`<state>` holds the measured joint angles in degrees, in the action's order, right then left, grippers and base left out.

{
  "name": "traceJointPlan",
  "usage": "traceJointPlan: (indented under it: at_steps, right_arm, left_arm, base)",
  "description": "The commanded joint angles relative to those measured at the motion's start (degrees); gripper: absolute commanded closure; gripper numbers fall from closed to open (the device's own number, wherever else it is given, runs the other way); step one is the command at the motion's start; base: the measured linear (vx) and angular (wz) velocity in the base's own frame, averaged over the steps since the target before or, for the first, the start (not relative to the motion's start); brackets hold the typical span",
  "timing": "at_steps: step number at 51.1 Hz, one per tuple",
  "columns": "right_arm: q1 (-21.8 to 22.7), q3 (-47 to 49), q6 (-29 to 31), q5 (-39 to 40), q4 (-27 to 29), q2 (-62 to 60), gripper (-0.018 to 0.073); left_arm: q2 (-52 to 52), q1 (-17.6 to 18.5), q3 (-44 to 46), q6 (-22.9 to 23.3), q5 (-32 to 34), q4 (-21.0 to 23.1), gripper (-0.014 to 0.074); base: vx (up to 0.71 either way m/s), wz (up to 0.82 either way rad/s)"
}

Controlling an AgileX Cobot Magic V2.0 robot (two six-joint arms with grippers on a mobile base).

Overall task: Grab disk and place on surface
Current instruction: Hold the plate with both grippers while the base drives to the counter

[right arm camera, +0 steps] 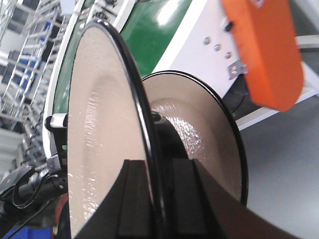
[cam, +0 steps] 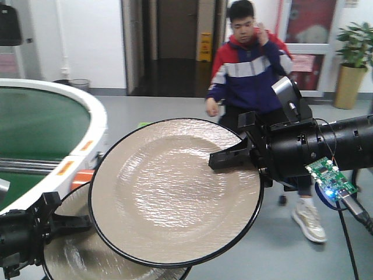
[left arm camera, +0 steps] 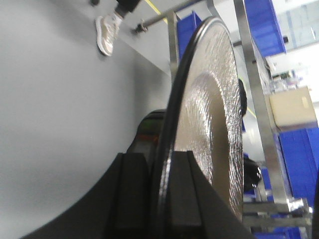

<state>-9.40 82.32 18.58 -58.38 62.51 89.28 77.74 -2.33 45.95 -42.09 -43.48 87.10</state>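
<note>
Two aloft beside green conveyor belt [cam: 35,122]: upper beige, black-rimmed glossy round disk [cam: 169,192] pinched at rim by right gripper [cam: 224,158], lower matching disk [cam: 67,256] by left gripper [cam: 76,221]. Looks rigid, slick, breakable; calls for firm rim hold.

the left pincer [left arm camera: 162,162] clamps the black rim of the disk [left arm camera: 214,114], edge-on between its jaws; beige rippled face to the pincer's right, grey floor [left arm camera: 60,124] left, a shoe [left arm camera: 107,32] far ahead.
</note>
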Motion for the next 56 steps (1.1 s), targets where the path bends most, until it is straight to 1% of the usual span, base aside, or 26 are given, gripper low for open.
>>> traceJointPlan:
  at_steps: [1,28,56]
  right_arm:
    - [0.2,2.3,0.2,1.8,6.7,-3.1,0.0567]
    - [0.2,2.3,0.2,1.8,6.7,-3.1,0.0567]
    - [0.2,2.3,0.2,1.8,6.7,-3.1,0.0567]
  left_arm:
    - [-2.1,0.1,1.8,0.9,-2.8,5.7,0.0595]
    - [-2.1,0.1,1.8,0.9,-2.8,5.7,0.0595]
    - [-2.1,0.1,1.8,0.9,-2.8,5.7,0.0595]
  base:
    - [0.08,-0.51]
    - [0.16,-0.40]
    - [0.28,-0.28]
